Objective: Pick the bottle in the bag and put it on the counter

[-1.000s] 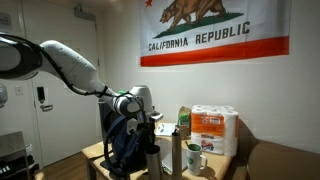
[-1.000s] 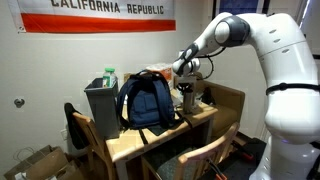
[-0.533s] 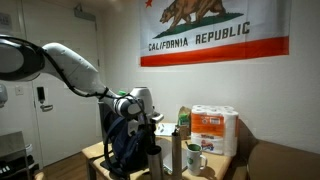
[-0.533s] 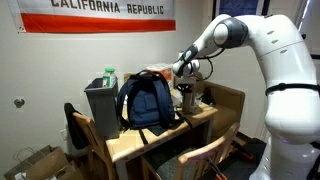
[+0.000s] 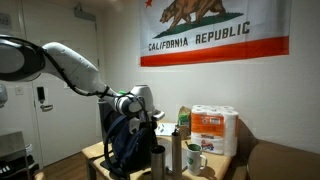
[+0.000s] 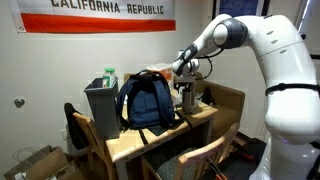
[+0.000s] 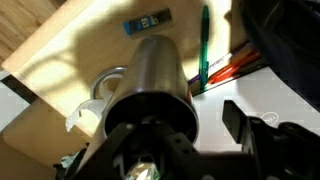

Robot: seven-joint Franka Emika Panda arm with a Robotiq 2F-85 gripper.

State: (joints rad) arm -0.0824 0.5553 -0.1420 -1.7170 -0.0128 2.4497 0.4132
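**A:** The bottle (image 7: 155, 80) is seen upright just beside the backpack (image 5: 122, 148). It is outside the backpack, on the side where the steel cylinder (image 5: 175, 155) is stood.

**B:** Is it being held?

**A:** It is not enclosed by the gripper (image 7: 170, 128). In the wrist view its dark-grey body is not framed by the fingers (image 7: 238, 122). One finger is seen over its open mouth and the other off to one side, so the jaws are not set around it.

**B:** And the counter?

**A:** The wooden counter (image 7: 90, 45) is seen under the bottle. It is touched by the bottle's base.

**B:** What else is placed near the backpack?

**A:** A white mug (image 5: 195, 158) is set beyond the steel cylinder, farther from the backpack, and a paper-towel pack (image 5: 213, 130) farther again. A green pen (image 7: 204, 50) is laid on the counter between the bottle and the backpack. On the backpack's opposite side a grey bin (image 6: 103, 105) is stood just beside it.
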